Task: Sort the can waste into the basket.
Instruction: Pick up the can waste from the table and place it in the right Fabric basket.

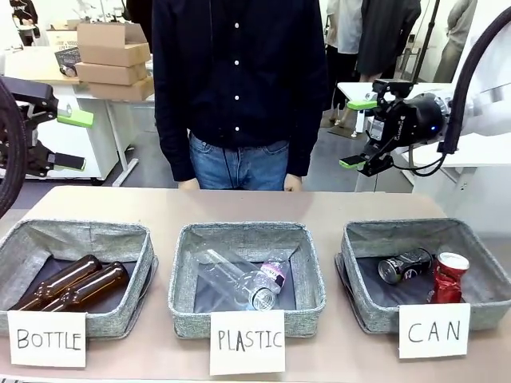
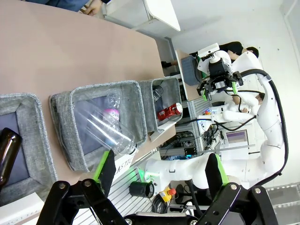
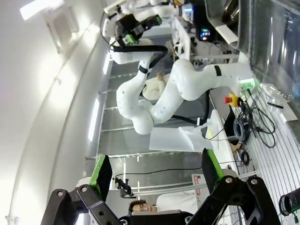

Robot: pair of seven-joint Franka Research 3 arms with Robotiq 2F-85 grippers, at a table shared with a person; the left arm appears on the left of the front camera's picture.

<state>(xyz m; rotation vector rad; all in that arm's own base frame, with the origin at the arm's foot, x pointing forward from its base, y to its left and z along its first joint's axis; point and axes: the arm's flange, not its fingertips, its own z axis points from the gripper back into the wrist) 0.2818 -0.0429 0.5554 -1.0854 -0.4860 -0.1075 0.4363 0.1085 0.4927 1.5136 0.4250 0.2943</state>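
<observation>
Taking the CAN basket (image 1: 363, 299) as landmark: far to its left, the left gripper (image 1: 70, 140) hangs above the table's left edge, jaws spread wide and holding nothing. Above the basket's far rim, the right gripper (image 1: 357, 133) hovers, jaws also wide apart and empty. Inside the basket lie the dark can (image 1: 404, 266) and, just right of it, the red can (image 1: 449, 278).

The right tool (image 3: 153, 174) rises from the bottom edge, its green-padded fingers (image 3: 102, 172) spread wide with nothing between them. Beyond it stands the other white arm (image 3: 178, 89), its own tool (image 3: 136, 28) near the top. A grey basket (image 3: 255, 23) occupies the upper right corner.
</observation>
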